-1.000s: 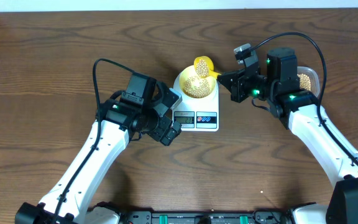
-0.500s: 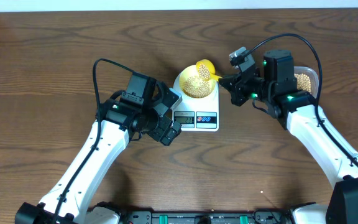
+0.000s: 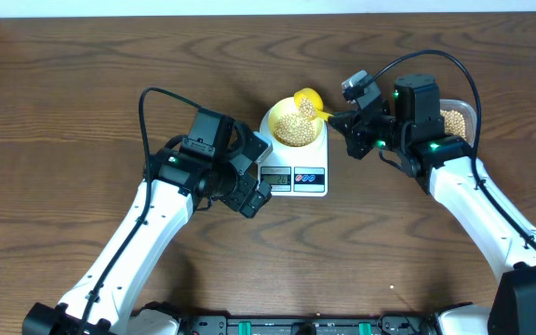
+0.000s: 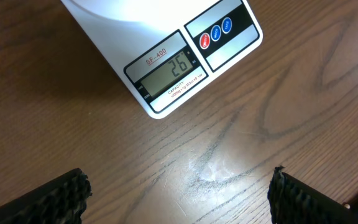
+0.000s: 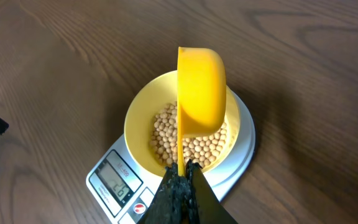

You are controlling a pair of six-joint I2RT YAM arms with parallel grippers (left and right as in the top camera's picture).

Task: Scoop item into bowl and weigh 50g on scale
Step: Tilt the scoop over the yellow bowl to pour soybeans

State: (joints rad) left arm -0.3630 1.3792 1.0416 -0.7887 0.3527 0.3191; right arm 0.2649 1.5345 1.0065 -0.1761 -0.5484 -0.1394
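Note:
The pale yellow bowl (image 3: 293, 127) stands on the white scale (image 3: 297, 177) and holds a layer of tan beans (image 5: 197, 146). In the left wrist view the scale's display (image 4: 169, 67) reads 26. My right gripper (image 3: 336, 119) (image 5: 181, 171) is shut on the handle of a bright yellow scoop (image 5: 201, 93), which is turned on its side just above the bowl (image 5: 135, 127). My left gripper (image 3: 252, 199) (image 4: 179, 199) hangs open over bare table just in front of the scale (image 4: 166, 37), with nothing between its fingers.
A clear plastic container of beans (image 3: 456, 121) sits behind my right arm at the right. The wooden table (image 3: 82, 112) reaches to the far wall. A black cable loops off each arm.
My right gripper has shifted slightly to the front, and the scoop has tipped further over the bowl. The left arm has not moved.

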